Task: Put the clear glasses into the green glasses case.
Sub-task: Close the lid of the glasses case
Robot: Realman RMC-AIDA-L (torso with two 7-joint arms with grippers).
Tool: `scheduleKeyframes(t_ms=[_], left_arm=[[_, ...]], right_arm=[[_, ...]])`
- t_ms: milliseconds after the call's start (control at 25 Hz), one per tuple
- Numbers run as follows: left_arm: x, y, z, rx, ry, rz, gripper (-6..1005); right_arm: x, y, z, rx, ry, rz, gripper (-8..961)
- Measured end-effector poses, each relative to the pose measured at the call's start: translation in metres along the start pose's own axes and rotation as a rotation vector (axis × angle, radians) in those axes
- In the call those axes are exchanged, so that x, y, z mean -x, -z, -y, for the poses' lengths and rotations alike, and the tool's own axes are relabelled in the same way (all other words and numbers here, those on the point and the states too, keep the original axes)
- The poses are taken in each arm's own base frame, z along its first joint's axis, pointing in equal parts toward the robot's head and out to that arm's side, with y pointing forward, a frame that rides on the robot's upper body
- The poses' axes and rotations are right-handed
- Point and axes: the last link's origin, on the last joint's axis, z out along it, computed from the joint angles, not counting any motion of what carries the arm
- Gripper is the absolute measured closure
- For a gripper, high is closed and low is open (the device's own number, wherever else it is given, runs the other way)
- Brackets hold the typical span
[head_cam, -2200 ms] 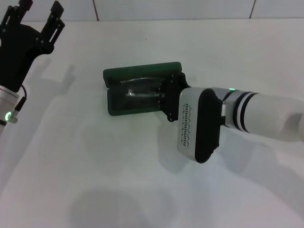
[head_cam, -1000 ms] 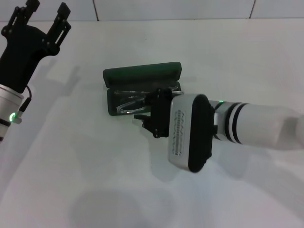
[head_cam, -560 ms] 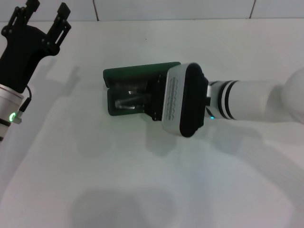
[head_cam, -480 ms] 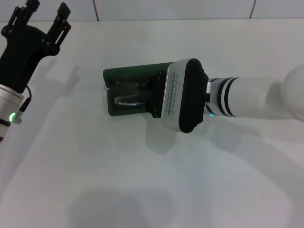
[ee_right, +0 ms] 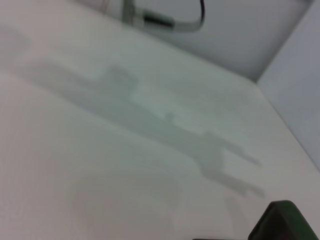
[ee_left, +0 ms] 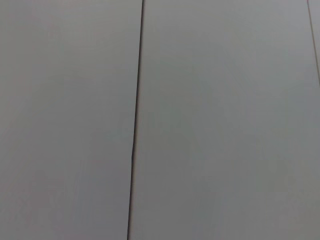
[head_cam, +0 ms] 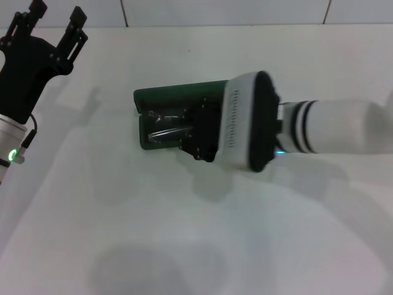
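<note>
While the green glasses case (head_cam: 178, 98) lies open near the tabletop's (head_cam: 184, 233) far edge with the clear glasses (head_cam: 167, 131) inside, the right gripper (head_cam: 199, 132) covers its right end, fingers hidden; the left gripper (head_cam: 52, 21) hangs spread at the far left corner.

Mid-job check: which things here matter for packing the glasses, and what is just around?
Part of the job:
- green glasses case, open on the table
- clear glasses, lying in the case's lower half
- right gripper, over the case's right end

Just around:
- left gripper, open, raised at the far left, holding nothing
- white table
</note>
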Motion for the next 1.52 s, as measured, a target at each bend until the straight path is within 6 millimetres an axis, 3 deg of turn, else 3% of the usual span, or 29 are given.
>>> scheduleKeyframes(t_ms=[200,440,560,760,920,1080,1240,1520], left_arm=[[0.0,0.0,0.0,-0.001,0.002,0.0,277],[0.001,0.002,0.001,-0.008,0.003,0.007,277],[0.001,-0.001,-0.002,0.007,0.004,0.008,277],[0.008,-0.019,-0.015,0.102,0.034,0.066,277],[0.02,-0.05,-0.019,0.202,0.087,0.224,277],[0.025,-0.09,-0.015,0.255,0.109,0.419,277],[0.031,-0.119,-0.02,0.304,0.058,0.602,277],[0.04,-0.125,-0.041,0.453,-0.017,0.773,277]], right_arm=[[-0.011,0.032,0.01,0.014,-0.085,0.056,704],[-0.029,0.099,0.033,-0.028,-0.243,0.287,704],[-0.054,0.149,0.049,-0.174,-0.368,0.514,704],[-0.109,0.198,0.059,-0.53,-0.553,0.643,704],[-0.126,0.209,0.05,-0.625,-0.574,0.631,703],[-0.127,0.207,0.045,-0.619,-0.58,0.628,703],[-0.126,0.203,0.044,-0.605,-0.581,0.622,703],[-0.126,0.201,0.044,-0.592,-0.579,0.616,703]])
